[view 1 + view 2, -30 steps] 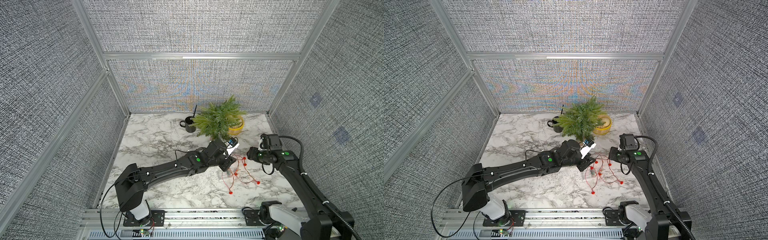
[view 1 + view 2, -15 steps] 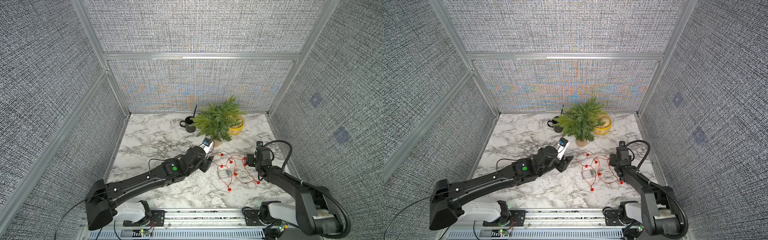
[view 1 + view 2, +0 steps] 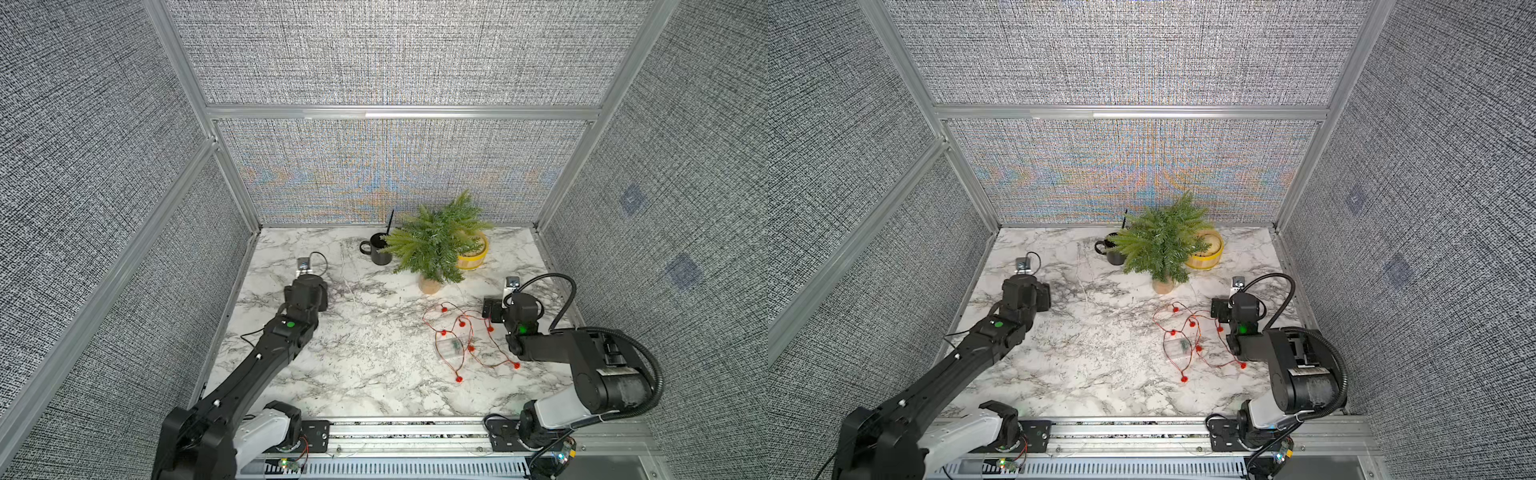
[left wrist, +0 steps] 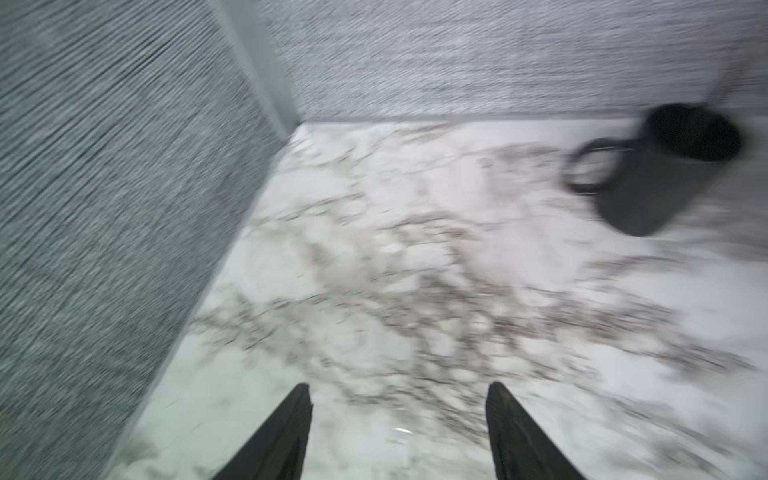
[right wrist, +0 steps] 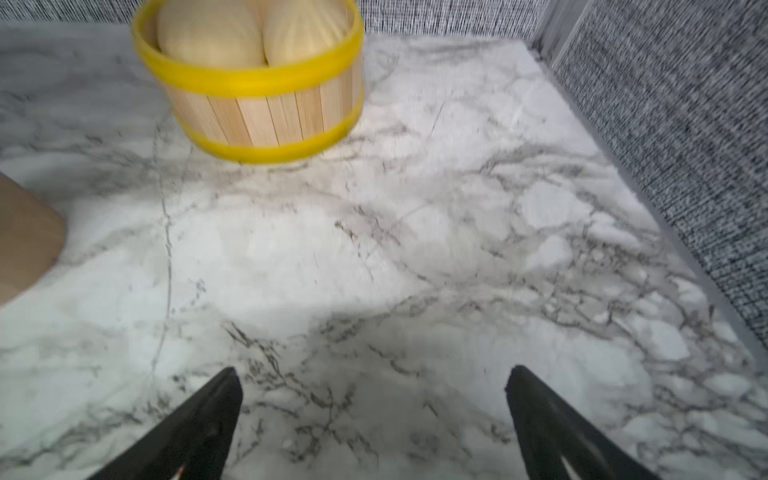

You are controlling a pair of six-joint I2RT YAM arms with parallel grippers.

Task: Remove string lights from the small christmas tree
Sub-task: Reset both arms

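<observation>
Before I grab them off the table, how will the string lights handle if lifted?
Probably floppy: the string lights lie in loose tangled loops on the table, so one pinch would likely trail the rest. Likely light, the wire being thin; the clear box may dangle as the heaviest end.

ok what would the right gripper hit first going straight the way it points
Probably the yellow-banded wooden bucket, just off the line between the open fingers of the right gripper, with only bare marble before it. Depth is unclear; it might slip past to the back wall.
</observation>
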